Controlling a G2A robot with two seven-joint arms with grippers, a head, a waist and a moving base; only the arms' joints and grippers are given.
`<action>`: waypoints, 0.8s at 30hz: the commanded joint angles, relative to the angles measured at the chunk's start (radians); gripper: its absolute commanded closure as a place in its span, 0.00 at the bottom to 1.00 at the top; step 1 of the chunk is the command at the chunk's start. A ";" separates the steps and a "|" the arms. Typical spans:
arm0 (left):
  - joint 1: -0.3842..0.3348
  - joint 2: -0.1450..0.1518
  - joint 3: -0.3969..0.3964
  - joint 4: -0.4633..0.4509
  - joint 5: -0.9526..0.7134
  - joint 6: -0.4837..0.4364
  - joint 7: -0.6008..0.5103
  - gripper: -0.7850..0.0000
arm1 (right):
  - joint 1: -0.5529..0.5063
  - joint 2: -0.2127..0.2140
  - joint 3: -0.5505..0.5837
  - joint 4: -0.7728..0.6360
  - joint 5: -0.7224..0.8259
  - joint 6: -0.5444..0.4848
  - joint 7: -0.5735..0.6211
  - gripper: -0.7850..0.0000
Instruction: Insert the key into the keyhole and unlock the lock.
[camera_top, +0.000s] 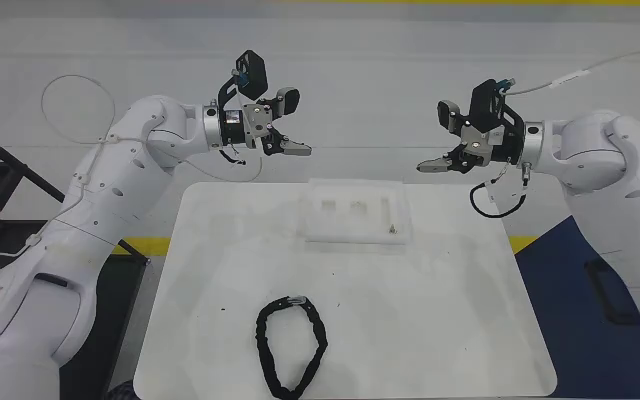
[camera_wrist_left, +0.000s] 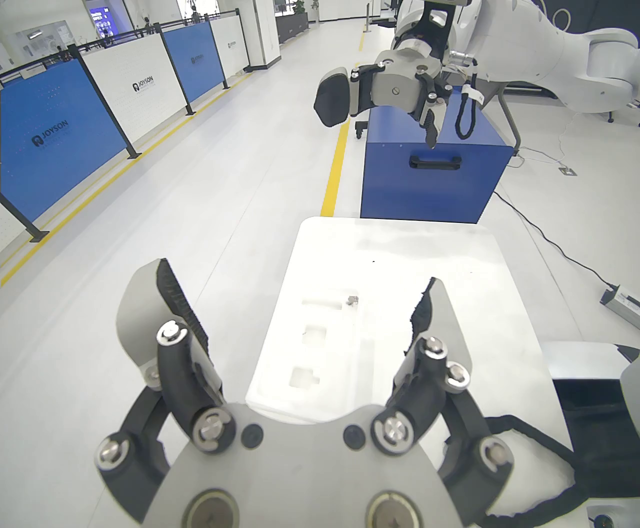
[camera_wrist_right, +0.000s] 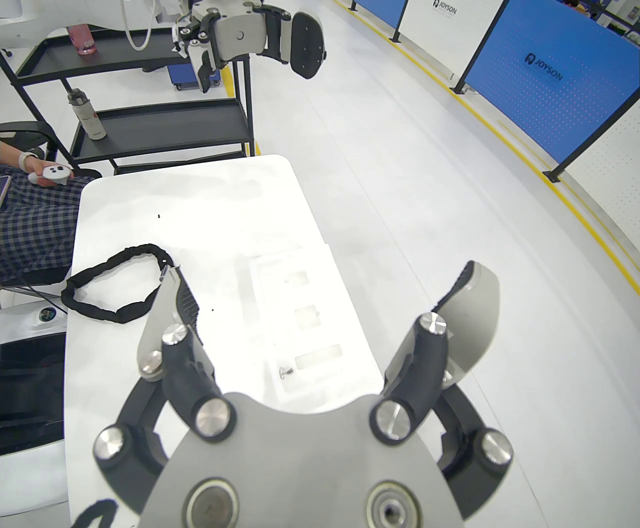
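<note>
— What lies nearest on the table (camera_top: 440, 320)?

— A black chain lock (camera_top: 290, 345), coiled in a closed loop near the front edge, a little left of the middle. Its small metal lock body (camera_top: 297, 300) sits on the far side of the loop.

— And the key?

— Farther back. The key (camera_top: 394, 230) lies on a white foam tray (camera_top: 345, 232) that stands at the table's far edge. It is at the tray's right end, just beside the long narrow recess (camera_top: 385, 208), and well apart from the chain lock.

— Is either pincer holding anything?

— Neither. The left gripper (camera_top: 298, 148) hangs in the air above the table's far edge, to the left of the tray. Its own wrist camera shows its fingers (camera_wrist_left: 145, 310) spread wide with nothing between them. The right gripper (camera_top: 430, 166) hangs opposite it, to the right of the tray, and its fingers (camera_wrist_right: 480, 300) are likewise spread and empty. The two grippers point toward each other, well apart.
</note>
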 joint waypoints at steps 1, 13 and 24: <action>0.000 0.000 0.000 0.000 0.000 0.000 0.000 0.00 | 0.000 0.000 0.000 0.000 0.000 0.000 0.000 0.00; 0.000 0.000 0.000 0.000 0.000 0.000 0.000 0.00 | 0.000 0.000 0.000 0.000 0.000 0.000 0.000 0.00; 0.000 0.000 0.000 0.000 0.000 0.000 0.000 0.00 | -0.091 -0.010 -0.033 0.011 -0.015 0.129 -0.017 0.00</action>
